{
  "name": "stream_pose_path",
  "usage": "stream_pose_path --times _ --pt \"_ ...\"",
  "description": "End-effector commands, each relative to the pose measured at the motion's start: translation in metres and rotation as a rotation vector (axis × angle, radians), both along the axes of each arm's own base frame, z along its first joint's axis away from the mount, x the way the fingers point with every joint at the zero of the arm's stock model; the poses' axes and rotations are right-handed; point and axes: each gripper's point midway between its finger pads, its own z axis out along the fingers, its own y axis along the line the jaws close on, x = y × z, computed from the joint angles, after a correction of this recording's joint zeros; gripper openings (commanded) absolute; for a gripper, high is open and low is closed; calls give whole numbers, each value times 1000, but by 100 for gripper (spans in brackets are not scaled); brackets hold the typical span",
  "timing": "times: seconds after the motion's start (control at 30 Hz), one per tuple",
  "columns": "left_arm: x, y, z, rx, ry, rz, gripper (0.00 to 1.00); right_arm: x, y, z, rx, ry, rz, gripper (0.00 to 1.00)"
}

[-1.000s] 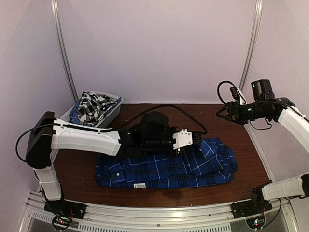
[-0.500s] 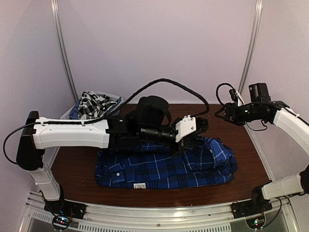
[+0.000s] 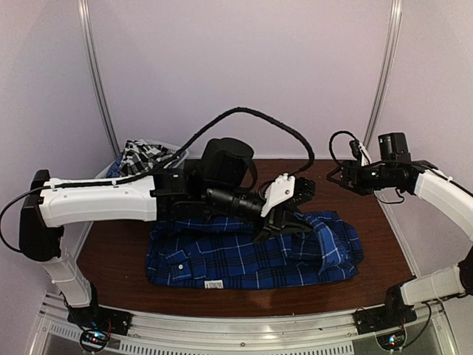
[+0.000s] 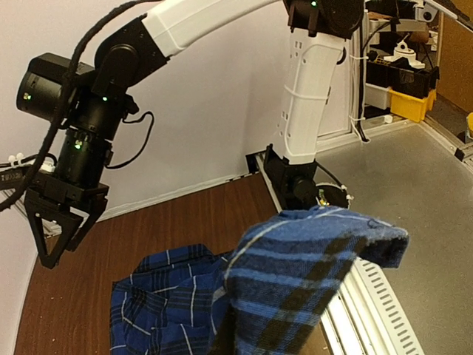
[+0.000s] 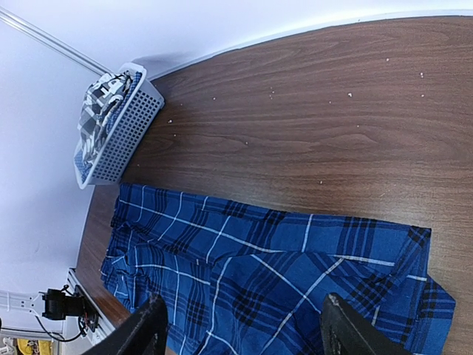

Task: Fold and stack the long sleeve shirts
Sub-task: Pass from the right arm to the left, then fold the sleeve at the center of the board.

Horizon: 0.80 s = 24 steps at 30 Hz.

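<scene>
The royal blue and navy plaid shirt (image 3: 236, 259) lies spread across the brown table's front. My left gripper (image 3: 284, 216) is over its right half, shut on a raised fold of it. In the left wrist view that fold (image 4: 310, 266) drapes over the jaws and hides them; the rest of the shirt (image 4: 151, 307) lies below. My right gripper (image 3: 337, 177) hangs open and empty above the table's back right, and the shirt (image 5: 281, 274) shows between its fingers (image 5: 148, 329). The black-and-white checked shirt (image 3: 140, 157) is bundled in the basket.
The white mesh basket (image 3: 103, 176) stands at the back left corner against the wall, also in the right wrist view (image 5: 122, 137). The left arm's black cable (image 3: 244, 118) arcs high over the table. Bare brown table (image 5: 310, 126) lies behind the shirt.
My left gripper has risen and moved slightly left, pulling a fold of the blue shirt up off the table. My right gripper has drifted a little left.
</scene>
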Motion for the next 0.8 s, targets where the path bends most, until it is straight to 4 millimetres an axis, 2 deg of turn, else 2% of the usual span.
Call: stream_pose_path --times 0.0,0.13,0.27,0.33,0.63,0.77 --pt "-14 3 -2 16 52 -69 0 7 -1 -10 8 -4 -9 72" --pt "-19 5 -21 87 78 -90 0 11 -4 -28 -5 20 -33 71" --pt "-26 8 -48 176 111 -112 0 10 -6 -54 -10 62 -49 71" --pt "-33 10 -54 192 123 -130 0 9 -5 -66 -6 81 -51 71" --pt "-56 30 -40 198 141 -196 0 8 -1 -105 4 143 -43 70" --pt "-60 40 -25 175 130 -204 0 8 -1 -117 1 164 -45 69"
